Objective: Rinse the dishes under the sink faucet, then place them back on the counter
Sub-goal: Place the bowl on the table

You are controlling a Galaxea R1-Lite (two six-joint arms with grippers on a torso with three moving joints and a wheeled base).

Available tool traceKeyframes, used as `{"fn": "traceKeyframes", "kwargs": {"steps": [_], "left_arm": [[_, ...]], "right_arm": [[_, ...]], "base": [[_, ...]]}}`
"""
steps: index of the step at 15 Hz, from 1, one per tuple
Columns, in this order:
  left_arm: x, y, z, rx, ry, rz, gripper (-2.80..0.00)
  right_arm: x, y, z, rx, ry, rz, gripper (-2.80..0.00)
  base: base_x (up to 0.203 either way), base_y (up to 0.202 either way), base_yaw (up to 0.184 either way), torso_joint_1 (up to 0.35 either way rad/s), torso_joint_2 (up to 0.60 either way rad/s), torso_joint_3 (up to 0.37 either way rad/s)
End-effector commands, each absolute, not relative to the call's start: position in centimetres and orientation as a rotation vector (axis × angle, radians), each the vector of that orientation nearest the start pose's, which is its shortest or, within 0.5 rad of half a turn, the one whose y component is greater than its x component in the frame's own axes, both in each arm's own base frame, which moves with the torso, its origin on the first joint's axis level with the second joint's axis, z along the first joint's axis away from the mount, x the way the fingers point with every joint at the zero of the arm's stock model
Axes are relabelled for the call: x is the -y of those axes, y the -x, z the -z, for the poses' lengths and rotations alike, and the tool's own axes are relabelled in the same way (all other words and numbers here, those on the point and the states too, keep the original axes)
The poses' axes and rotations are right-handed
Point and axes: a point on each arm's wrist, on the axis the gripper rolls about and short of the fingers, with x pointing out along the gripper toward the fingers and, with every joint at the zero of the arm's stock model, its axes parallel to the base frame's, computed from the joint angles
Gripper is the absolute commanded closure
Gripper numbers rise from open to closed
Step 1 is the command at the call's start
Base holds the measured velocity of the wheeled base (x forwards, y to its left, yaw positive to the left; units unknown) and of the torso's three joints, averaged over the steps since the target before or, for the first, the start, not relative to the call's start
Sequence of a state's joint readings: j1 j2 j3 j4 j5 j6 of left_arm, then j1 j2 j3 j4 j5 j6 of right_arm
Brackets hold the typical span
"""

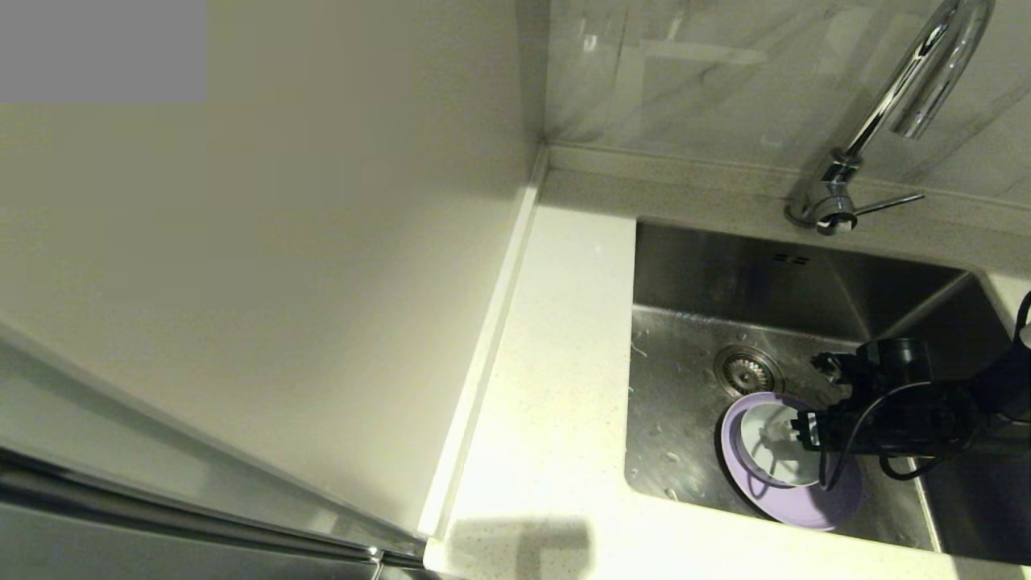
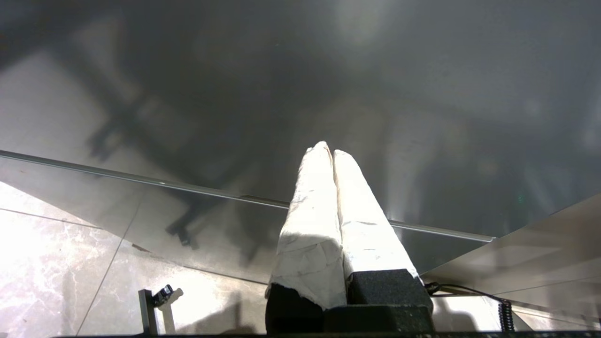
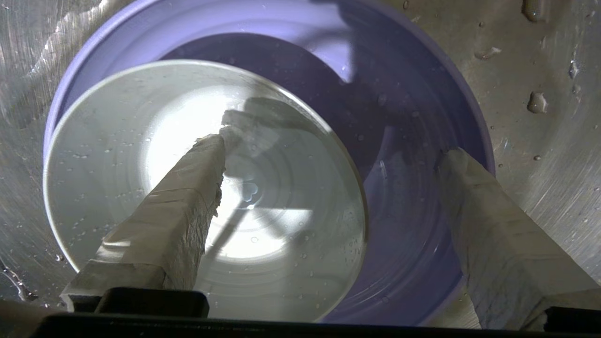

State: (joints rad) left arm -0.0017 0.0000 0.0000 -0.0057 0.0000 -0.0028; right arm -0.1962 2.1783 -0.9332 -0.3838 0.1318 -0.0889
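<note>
**Down in the sink with open fingers**

Now the right gripper is low inside the sink. Its two taped fingers are spread wide apart. They are not holding anything. One finger hangs over the inside of a pale bowl. The other finger is over the far side of the purple plate, past the bowl's rim. So the rim of the bowl sits between the two fingers.

The bowl sits on the plate, pushed to one side of it. The plate lies flat on the sink floor, right next to the round drain. Water drops dot the sink floor around the plate.

The tap stands behind the sink, curving high over it. The white counter runs along the side of the sink.

The left gripper is away from the sink, near a shiny grey panel. Its fingers are pressed together with nothing in them.
</note>
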Motion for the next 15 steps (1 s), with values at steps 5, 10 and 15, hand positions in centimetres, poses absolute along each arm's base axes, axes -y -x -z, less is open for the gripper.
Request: {"fn": "traceKeyframes", "kwargs": {"steps": [5,10,15], "left_arm": [[0.0,2.3,-7.6,0.004,0.003,0.002,0.00],[0.0,2.3,-7.5,0.003,0.003,0.002,0.00],[0.0,2.3,-7.5,0.003,0.003,0.002,0.00]], "right_arm": [[7.7,-35.8,-2.7,-0.848,-0.063,0.056,-2.80],[8.3,-35.6,-2.7,-0.849,-0.069,0.074,-2.80],[8.3,-35.6,-2.7,-0.851,-0.065,0.072,-2.80]], "base": [[0.000,0.000,0.000,0.000,0.00,0.000],[0.000,0.000,0.000,0.000,0.00,0.000],[0.000,0.000,0.000,0.000,0.00,0.000]]}}
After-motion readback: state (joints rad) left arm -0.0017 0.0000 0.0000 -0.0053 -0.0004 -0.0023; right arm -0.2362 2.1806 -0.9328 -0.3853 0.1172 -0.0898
